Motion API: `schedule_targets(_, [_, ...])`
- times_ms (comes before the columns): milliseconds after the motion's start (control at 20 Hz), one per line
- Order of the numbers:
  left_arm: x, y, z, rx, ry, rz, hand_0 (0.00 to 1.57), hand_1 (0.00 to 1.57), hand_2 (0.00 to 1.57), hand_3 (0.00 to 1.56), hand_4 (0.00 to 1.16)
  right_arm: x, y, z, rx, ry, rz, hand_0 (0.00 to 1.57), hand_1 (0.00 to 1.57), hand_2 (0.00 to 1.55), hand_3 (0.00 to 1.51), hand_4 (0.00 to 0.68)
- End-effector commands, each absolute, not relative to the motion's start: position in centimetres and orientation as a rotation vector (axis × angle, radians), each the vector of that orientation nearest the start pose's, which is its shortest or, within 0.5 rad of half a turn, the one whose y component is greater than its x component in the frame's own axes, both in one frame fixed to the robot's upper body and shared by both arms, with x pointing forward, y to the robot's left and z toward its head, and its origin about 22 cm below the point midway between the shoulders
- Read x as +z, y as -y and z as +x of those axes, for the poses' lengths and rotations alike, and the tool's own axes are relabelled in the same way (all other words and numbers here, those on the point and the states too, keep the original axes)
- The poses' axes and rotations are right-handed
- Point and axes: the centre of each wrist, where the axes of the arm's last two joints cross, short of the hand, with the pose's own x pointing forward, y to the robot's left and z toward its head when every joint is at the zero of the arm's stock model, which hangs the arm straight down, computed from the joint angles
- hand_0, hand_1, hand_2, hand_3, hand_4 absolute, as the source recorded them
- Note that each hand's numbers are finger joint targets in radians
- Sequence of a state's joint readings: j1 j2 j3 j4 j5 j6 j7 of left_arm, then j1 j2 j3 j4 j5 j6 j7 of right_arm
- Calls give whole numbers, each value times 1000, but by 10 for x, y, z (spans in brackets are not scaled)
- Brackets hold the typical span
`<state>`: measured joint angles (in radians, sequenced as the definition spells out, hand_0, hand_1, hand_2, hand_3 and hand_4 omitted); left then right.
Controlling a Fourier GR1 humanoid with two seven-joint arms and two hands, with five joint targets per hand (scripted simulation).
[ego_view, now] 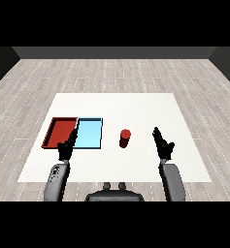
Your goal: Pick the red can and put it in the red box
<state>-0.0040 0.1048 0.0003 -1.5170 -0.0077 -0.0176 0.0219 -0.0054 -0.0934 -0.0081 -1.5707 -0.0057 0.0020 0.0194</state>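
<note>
White worktop (136, 104) sits on a grey plank floor, dark walls behind. Red can (124, 137) stands upright near the worktop's middle, long axis vertical, clear of everything. Right hand (162, 144) hovers to the can's right, fingers straight and held together, pointing forward, holding nothing. Left hand (67, 147) is on the far side, over the near edge where the red tray (51, 133) and light blue tray (100, 133) meet; its fingers look straight and empty too. Key relation: the can lies to the left of the right hand's fingers, at about the same depth on the worktop, with open worktop between them. Right hand is nearer; the blue tray sits between the left hand and the can. The can is just beside the blue tray's right edge, not touching it, and the red tray is beyond the blue one. Judgement: right hand takes it, moving sideways left with the fingers spreading to wrap the upright side. Carry then has to cross the whole blue tray to reach the red one, so lift height over the rims matters.
</note>
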Motion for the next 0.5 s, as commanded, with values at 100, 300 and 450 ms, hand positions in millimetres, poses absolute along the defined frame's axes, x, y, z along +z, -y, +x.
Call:
schedule_targets(100, [-2, -255, 241, -77, 1533, 101, 0, 0, 0, 0, 0, 3, 238, 242, 78, 1554, -106, 0, 0, 0, 0, 0])
schedule_targets(300, [30, -244, 250, 11, 1900, 57, 0, 0, 0, 0, 0, 30, 223, 247, 25, 1796, 57, 0, 0, 0, 0, 0])
schedule_targets(450, [12, -259, 235, 10, 1958, 69, 0, 0, 0, 0, 0, 18, 230, 248, 13, 1820, 107, 0, 0, 0, 0, 0])
